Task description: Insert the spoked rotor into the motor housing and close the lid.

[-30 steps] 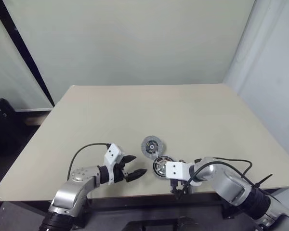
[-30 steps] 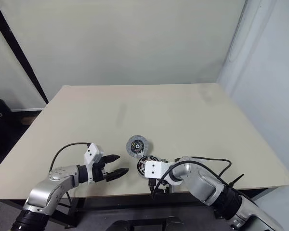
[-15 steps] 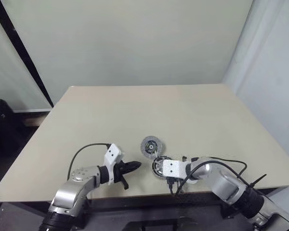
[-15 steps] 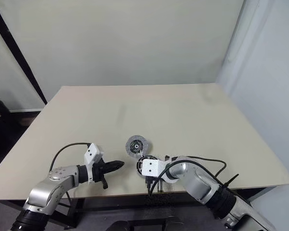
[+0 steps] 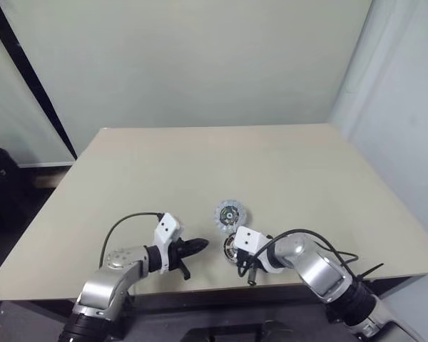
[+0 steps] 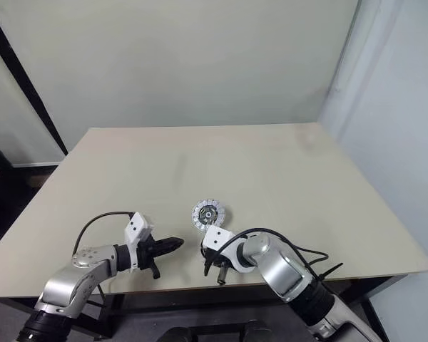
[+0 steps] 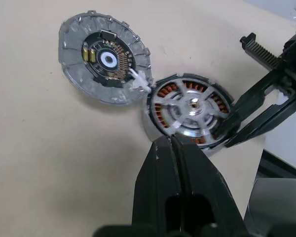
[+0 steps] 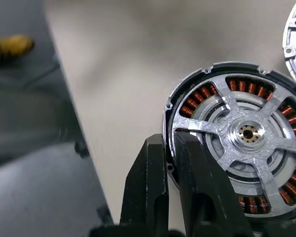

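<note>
The motor housing (image 7: 160, 106) lies flat near the table's front edge, its copper coils showing between the arms of the spoked rotor (image 7: 193, 103), which sits inside it. The lid (image 7: 106, 61) lies beside the housing on its far side with its inner face up, touching the housing's rim. My right gripper (image 8: 170, 140) is shut on the housing's (image 8: 187, 106) near rim, one finger inside and one outside. My left gripper (image 7: 170, 139) is shut and empty. It points at the housing (image 5: 232, 246) from the left, a short way off.
The beige table (image 5: 200, 164) stretches far behind the parts. Its front edge (image 8: 74, 128) runs just beside the housing, with the floor below. A black cable (image 5: 321, 246) loops off my right arm.
My left gripper went from wide open to shut, staying in place. My right hand swung left and rolled, and its jaws closed on the housing's rim.
</note>
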You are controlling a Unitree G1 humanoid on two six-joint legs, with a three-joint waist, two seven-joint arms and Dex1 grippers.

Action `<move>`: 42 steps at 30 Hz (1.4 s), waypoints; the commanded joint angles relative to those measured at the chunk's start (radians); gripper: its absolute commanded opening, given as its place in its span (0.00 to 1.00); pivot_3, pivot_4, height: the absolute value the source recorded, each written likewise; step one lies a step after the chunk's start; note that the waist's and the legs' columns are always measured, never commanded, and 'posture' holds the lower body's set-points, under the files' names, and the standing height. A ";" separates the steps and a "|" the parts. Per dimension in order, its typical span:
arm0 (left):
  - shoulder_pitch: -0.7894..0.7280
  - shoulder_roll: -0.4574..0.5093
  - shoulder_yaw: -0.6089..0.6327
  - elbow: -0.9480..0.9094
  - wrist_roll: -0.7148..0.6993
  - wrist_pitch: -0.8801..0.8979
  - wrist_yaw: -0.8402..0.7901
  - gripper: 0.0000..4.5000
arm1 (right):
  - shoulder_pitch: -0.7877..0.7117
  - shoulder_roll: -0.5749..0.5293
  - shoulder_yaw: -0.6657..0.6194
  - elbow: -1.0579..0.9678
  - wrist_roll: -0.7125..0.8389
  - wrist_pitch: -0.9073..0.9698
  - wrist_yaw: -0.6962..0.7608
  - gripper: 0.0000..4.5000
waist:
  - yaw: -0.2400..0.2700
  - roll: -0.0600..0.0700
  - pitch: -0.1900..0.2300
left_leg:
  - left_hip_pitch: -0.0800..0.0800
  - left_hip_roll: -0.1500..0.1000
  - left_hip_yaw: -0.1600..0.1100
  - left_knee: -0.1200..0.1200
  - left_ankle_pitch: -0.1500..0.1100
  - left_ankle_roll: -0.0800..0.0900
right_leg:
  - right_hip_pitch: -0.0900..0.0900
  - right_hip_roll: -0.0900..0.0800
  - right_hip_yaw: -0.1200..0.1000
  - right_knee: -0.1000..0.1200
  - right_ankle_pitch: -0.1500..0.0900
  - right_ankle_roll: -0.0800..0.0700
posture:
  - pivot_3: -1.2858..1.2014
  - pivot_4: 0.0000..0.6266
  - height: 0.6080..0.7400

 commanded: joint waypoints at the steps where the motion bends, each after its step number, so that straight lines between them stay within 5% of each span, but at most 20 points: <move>1: -0.007 0.000 0.020 -0.007 0.012 -0.024 0.018 0.00 | -0.012 0.105 -0.059 -0.020 0.040 0.045 -0.093 0.00 | 0.001 0.000 0.000 | 0.000 0.000 0.000 0.000 0.000 0.000 | 0.000 0.001 0.000 0.000 0.000 0.000 | 0.52 0.00 1.00; 7: -0.004 -0.006 0.052 0.001 0.014 -0.043 0.046 0.00 | 0.003 0.249 -0.136 0.022 0.092 0.127 -0.226 0.00 | 0.003 0.001 0.001 | -0.002 -0.001 -0.002 0.000 0.000 0.000 | 0.000 0.001 0.002 -0.001 0.000 0.000 | 0.52 0.00 1.00; 13: 0.001 -0.002 0.095 -0.003 0.009 -0.051 0.069 0.00 | -0.014 0.197 -0.077 0.030 0.120 0.095 -0.210 0.00 | 0.003 0.001 0.001 | -0.002 -0.003 -0.001 0.000 0.000 0.000 | 0.000 -0.001 0.001 -0.001 0.000 0.000 | 0.52 0.00 1.00; 24: 0.018 0.006 0.112 -0.029 0.007 -0.033 0.070 0.00 | -0.106 0.042 0.043 -0.091 0.186 0.119 -0.090 0.82 | 0.002 0.002 0.001 | -0.002 -0.003 -0.001 0.000 0.000 0.000 | 0.000 -0.001 0.001 -0.001 0.000 0.000 | 0.52 0.00 1.00; 31: 0.018 0.014 0.111 -0.040 0.003 -0.016 0.064 0.00 | -0.238 -0.173 0.201 -0.098 0.125 -0.025 0.049 0.82 | 0.002 0.002 0.001 | -0.002 -0.003 -0.001 0.001 0.000 0.000 | 0.000 -0.002 0.000 -0.002 0.000 0.000 | 0.52 0.00 1.00; 42: 0.037 0.005 0.105 -0.072 0.002 0.000 0.067 0.00 | -0.242 -0.174 0.243 0.078 0.045 -0.223 0.082 0.82 | 0.002 0.002 0.001 | -0.002 -0.003 -0.001 0.000 0.000 0.000 | 0.000 -0.002 0.000 -0.001 0.000 0.000 | 0.52 0.00 1.00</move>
